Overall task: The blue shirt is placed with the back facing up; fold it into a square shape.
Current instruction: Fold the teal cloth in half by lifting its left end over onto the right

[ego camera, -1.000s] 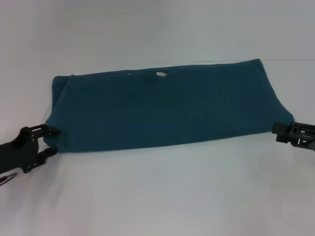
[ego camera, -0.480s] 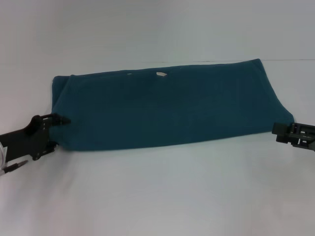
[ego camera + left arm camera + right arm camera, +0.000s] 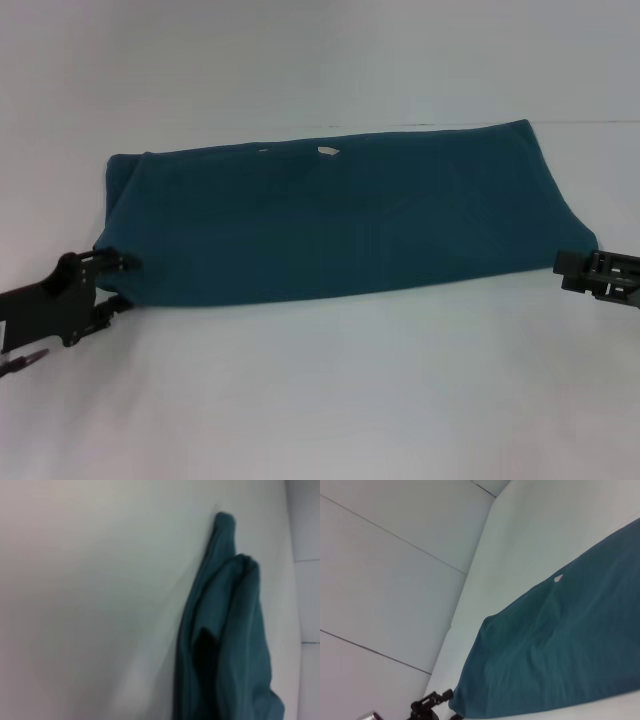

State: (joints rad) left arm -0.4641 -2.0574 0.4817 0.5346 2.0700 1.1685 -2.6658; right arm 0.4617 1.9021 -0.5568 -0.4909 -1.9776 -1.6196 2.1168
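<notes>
Just one blue shirt (image 3: 340, 215) lies on the white table (image 3: 320, 400), folded into a long band running across it from left to right, with a small white tag at its far edge. Two grippers flank it. The left gripper (image 3: 118, 280) reaches in low from the table's left side, its fingers spread about the shirt's near left corner. The right gripper (image 3: 572, 270) sits just beside the shirt's near right corner; whether its fingers are spread or pressed together cannot be told.
</notes>
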